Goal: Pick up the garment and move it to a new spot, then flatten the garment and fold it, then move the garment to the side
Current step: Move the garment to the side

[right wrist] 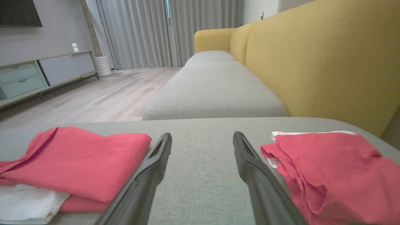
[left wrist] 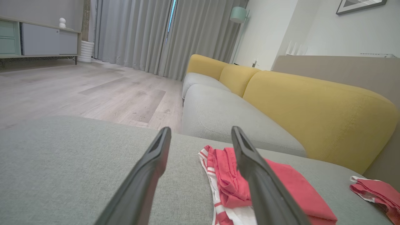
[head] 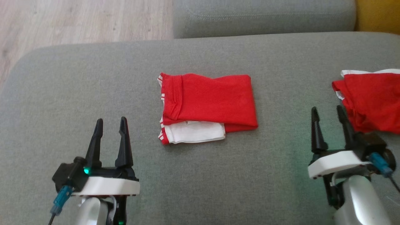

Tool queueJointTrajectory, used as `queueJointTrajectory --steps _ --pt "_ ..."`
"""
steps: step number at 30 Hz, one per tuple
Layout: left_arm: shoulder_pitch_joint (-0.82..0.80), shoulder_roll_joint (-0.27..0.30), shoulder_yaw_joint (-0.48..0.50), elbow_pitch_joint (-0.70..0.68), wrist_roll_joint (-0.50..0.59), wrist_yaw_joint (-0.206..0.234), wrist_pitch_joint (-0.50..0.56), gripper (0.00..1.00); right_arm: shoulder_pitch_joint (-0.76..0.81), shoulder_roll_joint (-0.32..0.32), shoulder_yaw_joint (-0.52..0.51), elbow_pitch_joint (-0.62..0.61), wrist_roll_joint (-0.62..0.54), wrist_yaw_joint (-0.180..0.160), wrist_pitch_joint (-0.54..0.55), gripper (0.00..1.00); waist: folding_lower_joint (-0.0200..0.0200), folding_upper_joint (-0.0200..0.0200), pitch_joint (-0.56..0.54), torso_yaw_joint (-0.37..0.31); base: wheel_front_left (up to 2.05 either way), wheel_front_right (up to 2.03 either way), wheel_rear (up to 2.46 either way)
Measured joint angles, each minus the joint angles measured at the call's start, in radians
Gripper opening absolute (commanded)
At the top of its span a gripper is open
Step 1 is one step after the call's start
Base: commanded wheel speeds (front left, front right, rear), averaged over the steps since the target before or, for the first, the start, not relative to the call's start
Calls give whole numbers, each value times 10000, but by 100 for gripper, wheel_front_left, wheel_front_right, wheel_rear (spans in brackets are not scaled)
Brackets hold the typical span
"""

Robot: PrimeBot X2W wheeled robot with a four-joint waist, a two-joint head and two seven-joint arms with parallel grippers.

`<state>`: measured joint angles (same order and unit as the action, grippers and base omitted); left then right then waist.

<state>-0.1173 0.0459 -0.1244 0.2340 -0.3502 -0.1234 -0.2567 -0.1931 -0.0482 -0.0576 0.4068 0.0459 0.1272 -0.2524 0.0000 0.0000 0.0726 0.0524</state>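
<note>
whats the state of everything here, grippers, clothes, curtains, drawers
left gripper, open, empty
right gripper, open, empty
centre garment, folded, lying flat on the grey cushion
right garment, loosely folded, rumpled, at the cushion's right end
curtains, drawn, thin gap in the middle
cabinet drawers, closed

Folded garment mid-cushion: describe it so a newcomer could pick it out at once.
On the wide grey sofa cushion, look at the middle. The folded garment there is a neat red rectangle with a white layer showing at its near edge. The other red garment, at the right edge, lies rumpled.
</note>
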Motion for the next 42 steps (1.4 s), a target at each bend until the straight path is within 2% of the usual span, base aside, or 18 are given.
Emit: queueJointTrajectory --steps 4,10,16,18,25,26,27,30,35,39,42 --pt "-31 2 -58 -42 0 0 0 100 -244 0 420 472 61 0 119 100 0 0 247 99 0 0 0" --pt "-430 2 -362 -31 0 -2 0 100 -1826 -13 1158 1649 552 0 963 100 2 0 694 464 0 0 0" --pt "-672 0 -686 88 -10 -10 0 100 -2880 -42 1802 3570 1764 0 1847 100 2 0 1075 983 0 0 0" --pt "-676 -10 -767 134 -12 -12 2 100 -3130 -50 2121 4082 2621 0 2017 100 2 0 1180 1172 0 0 0" --pt "-918 -6 -997 174 -111 0 0 100 -4259 -117 3047 5559 3062 0 2173 100 1 0 1490 1670 0 0 0" --pt "-925 -10 -1020 174 -111 2 2 100 -4405 -151 3147 5720 3064 0 2171 56 1 0 1517 1709 0 0 0" --pt "-925 -10 -1024 174 -111 2 0 100 -4536 -176 3258 5852 3062 0 2140 0 1 0 1536 1733 0 0 0" --pt "-924 -6 -1020 176 -111 6 0 100 -4732 -209 3695 6171 2932 0 1620 0 1 0 1520 1678 0 0 0" --pt "-928 -6 -1043 148 -105 6 0 100 -4997 -174 3971 6671 1373 0 539 0 1 0 1432 1296 0 0 0" --pt "-962 -6 -1250 23 -105 6 0 100 -5399 -374 3985 6464 215 0 196 0 1 0 1329 810 0 0 0" --pt "-1133 -4 -1565 -84 -109 15 0 100 -5462 -756 3975 6046 -299 0 115 0 1 0 1259 370 0 0 0"
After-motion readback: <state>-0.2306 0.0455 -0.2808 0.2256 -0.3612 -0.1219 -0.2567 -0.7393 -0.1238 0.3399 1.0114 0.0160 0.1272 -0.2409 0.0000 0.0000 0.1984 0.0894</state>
